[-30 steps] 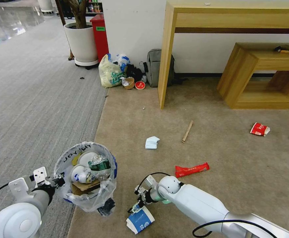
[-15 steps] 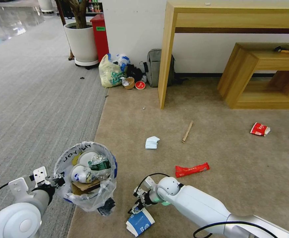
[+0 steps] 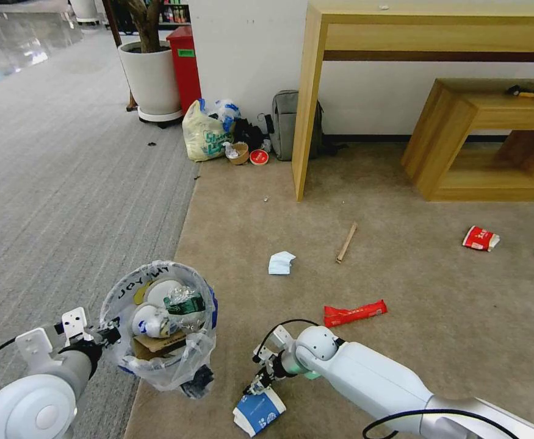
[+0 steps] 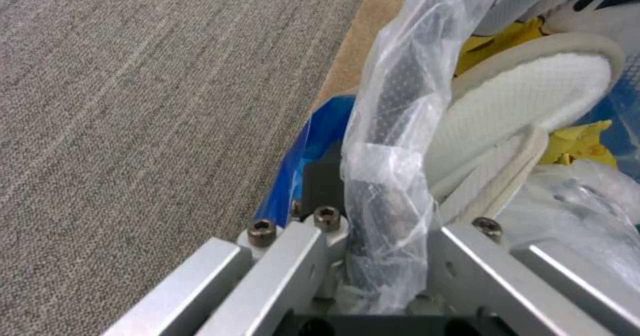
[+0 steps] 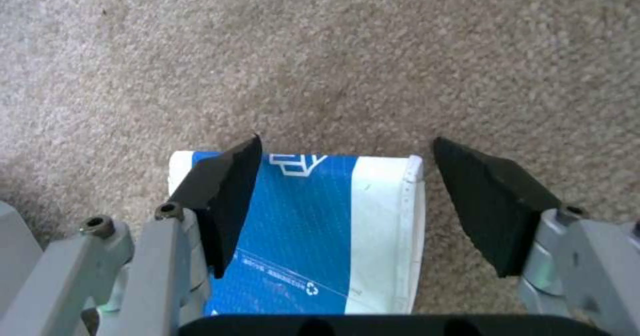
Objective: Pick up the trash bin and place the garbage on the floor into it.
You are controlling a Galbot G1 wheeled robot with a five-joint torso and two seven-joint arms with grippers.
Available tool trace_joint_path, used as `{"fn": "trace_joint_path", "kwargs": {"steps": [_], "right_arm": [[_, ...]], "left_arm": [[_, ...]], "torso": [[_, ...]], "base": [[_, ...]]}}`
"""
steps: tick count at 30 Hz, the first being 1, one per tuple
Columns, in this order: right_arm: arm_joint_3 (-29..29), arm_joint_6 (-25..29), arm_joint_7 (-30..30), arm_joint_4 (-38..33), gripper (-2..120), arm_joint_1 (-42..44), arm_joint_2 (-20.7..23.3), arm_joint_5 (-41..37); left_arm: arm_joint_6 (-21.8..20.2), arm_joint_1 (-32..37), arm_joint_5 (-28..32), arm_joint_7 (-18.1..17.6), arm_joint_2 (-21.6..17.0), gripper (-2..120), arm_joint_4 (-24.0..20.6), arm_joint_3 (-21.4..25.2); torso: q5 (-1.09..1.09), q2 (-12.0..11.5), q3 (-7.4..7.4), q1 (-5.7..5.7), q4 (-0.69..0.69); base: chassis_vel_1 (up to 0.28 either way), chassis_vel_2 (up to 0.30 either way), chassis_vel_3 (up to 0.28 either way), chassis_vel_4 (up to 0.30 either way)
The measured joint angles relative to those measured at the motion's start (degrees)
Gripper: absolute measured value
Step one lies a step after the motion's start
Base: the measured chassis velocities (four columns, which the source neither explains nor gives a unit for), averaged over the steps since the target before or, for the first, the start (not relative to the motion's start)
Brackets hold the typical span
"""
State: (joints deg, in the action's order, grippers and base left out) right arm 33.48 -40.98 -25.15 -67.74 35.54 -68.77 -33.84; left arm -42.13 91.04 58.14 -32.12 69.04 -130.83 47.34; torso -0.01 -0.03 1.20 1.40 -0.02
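My right end effector (image 5: 347, 196) hangs partly open over the flattened blue-and-white paper cup (image 5: 320, 236) on the short-pile beige carpet (image 3: 401, 274); the cup lies directly below, its long axis running across from one finger's side to the other, one pad overlapping its blue side. My left end effector (image 4: 380, 256) pinches the trash bin (image 3: 160, 326) by its crinkly bagged rim, close alongside.
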Motion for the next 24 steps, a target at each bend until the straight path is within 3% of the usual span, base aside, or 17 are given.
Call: {"fn": "trace_joint_path", "kwargs": {"steps": [3, 11, 22, 24], "right_arm": [[0.0, 0.0, 0.1, 0.1, 68, 0.2, -0.1, 0.0], [-0.2, 0.1, 0.4, 0.3, 51, 0.6, -0.3, 0.1], [-0.6, 0.3, 1.0, 0.2, 13, 1.4, -0.1, 0.4], [-0.8, 0.4, 1.2, 0.4, 1, 1.5, -0.2, 0.4]], "left_arm": [[0.0, 0.0, 0.0, 0.0, 0.0, 0, 0.0, 0.0], [0.0, -0.1, 0.0, 0.0, 0.0, 0, 0.1, 0.0], [0.0, -0.3, 0.0, 0.0, -0.1, 0, 0.2, 0.0], [0.0, -0.3, 0.0, 0.1, -0.1, 0, 0.2, 0.0]], "torso": [[0.00, 0.0, 0.00, 0.00, 0.00], [0.00, 0.0, 0.00, 0.00, 0.00], [0.01, 0.0, 0.00, 0.00, 0.00], [0.01, 0.0, 0.00, 0.00, 0.00]], "base": [[0.000, 0.000, 0.000, 0.000], [0.000, 0.000, 0.000, 0.000], [0.000, 0.000, 0.000, 0.000], [0.000, 0.000, 0.000, 0.000]]}}
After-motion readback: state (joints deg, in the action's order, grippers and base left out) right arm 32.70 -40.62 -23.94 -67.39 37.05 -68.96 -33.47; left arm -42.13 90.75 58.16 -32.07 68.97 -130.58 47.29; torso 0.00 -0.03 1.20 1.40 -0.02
